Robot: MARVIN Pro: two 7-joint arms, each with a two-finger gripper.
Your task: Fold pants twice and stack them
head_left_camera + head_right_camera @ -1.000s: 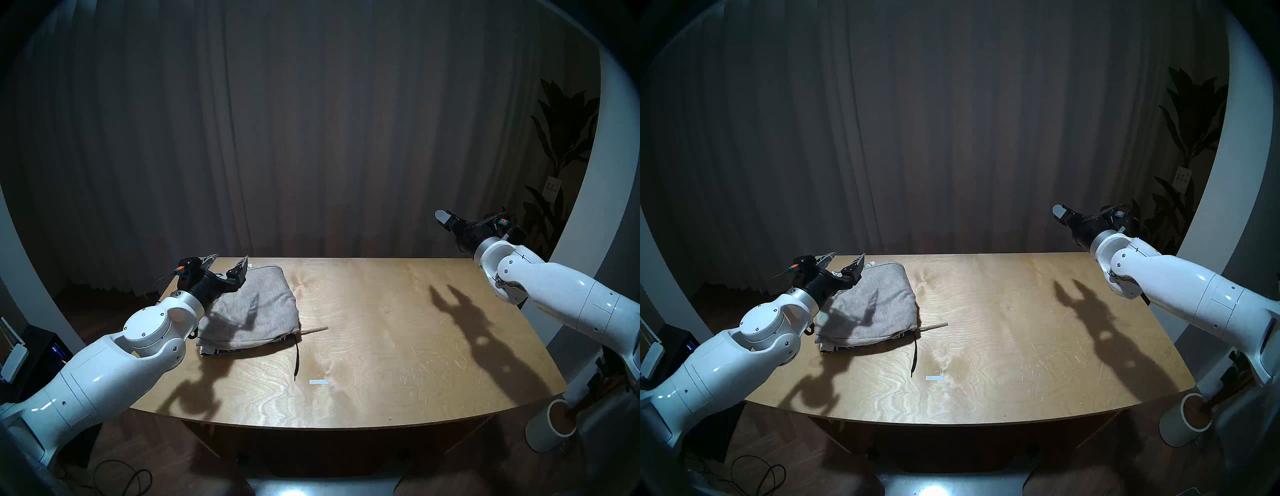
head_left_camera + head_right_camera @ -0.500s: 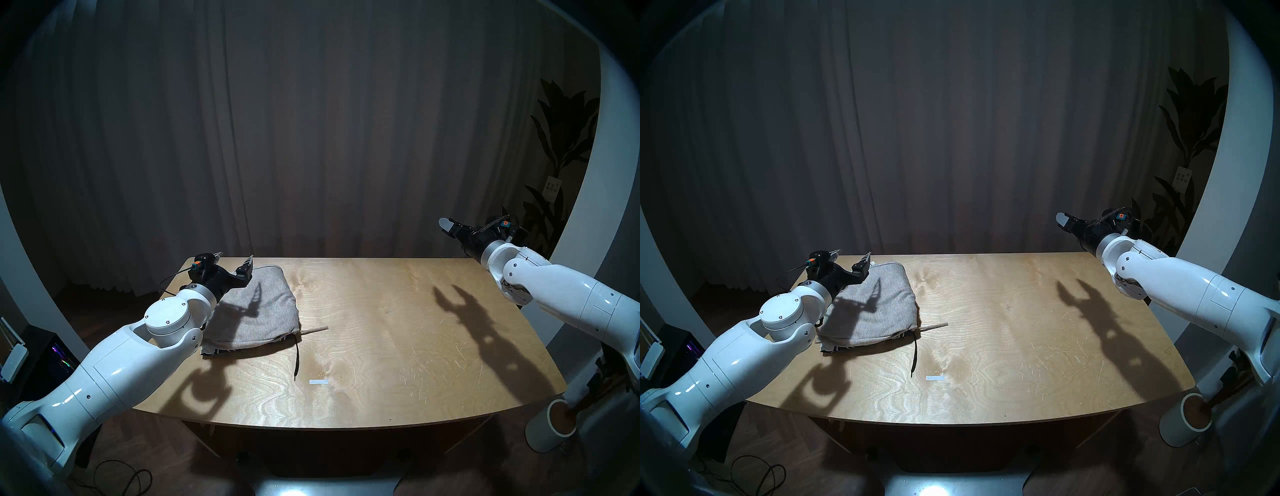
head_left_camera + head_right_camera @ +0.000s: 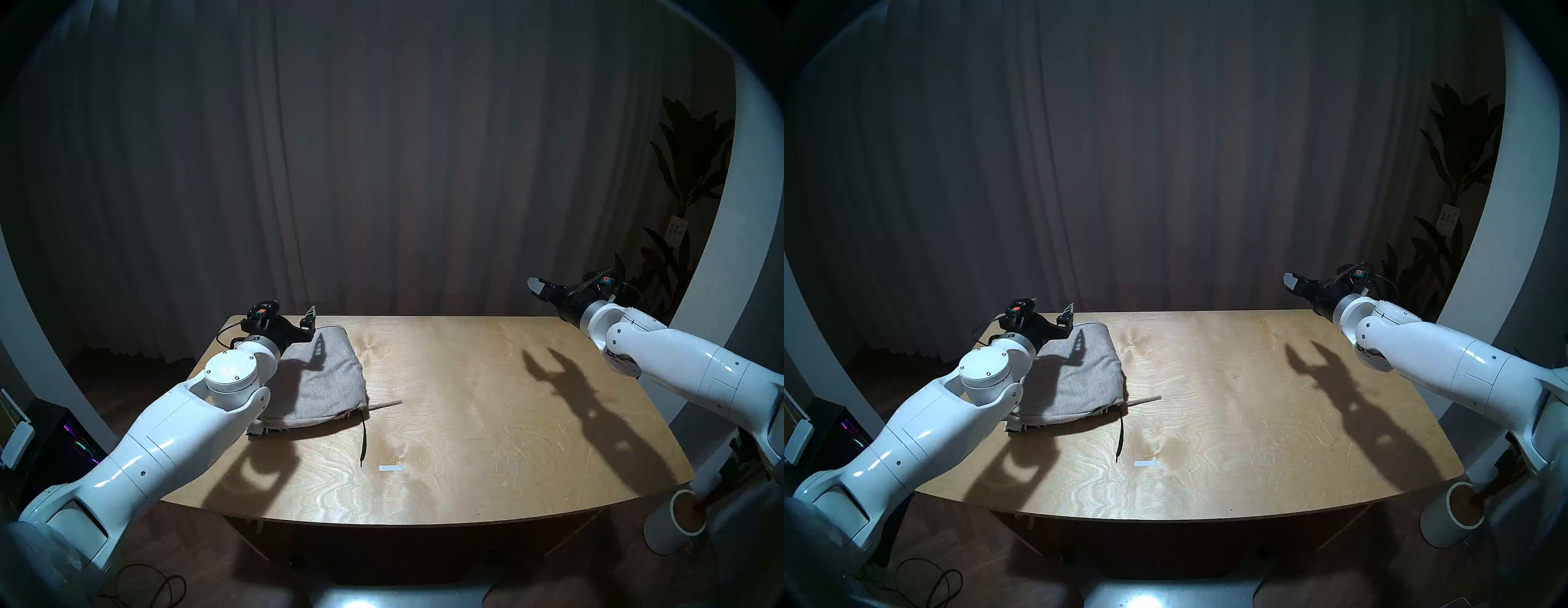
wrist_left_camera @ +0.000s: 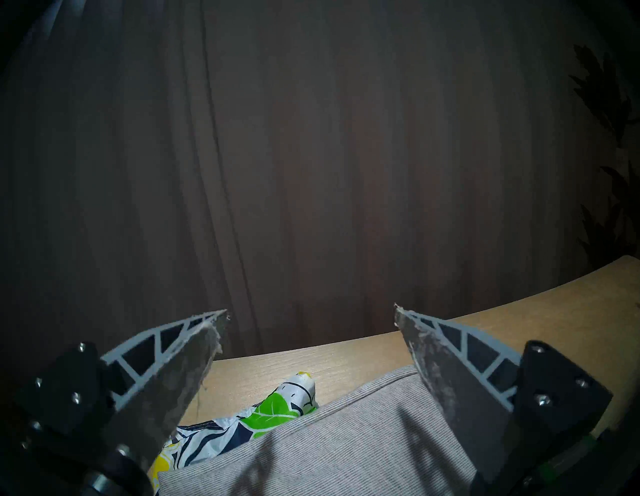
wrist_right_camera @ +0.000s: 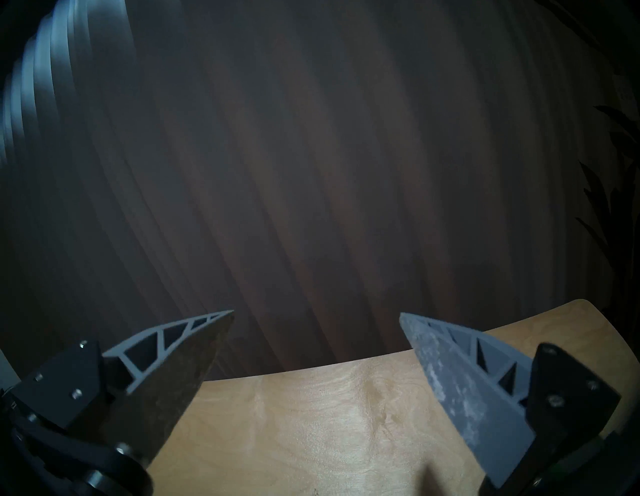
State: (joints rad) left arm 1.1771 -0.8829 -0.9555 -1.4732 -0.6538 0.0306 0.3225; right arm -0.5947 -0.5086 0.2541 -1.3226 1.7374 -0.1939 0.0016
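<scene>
Stack: folded light-grey knit shorts (image 3: pixel 318 382) atop leaf-print navy-and-white shorts (image 4: pixel 249 426), left part of the pale wooden table (image 3: pixel 466 424).
Left gripper (image 4: pixel 311 315): jaws apart, empty, above the stack's far edge.
Right gripper (image 5: pixel 317 313): jaws apart, empty, over the table's far right corner.

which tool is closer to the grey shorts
Left. The left tool hangs open over the grey shorts' far edge; the right tool is open across the table.
</scene>
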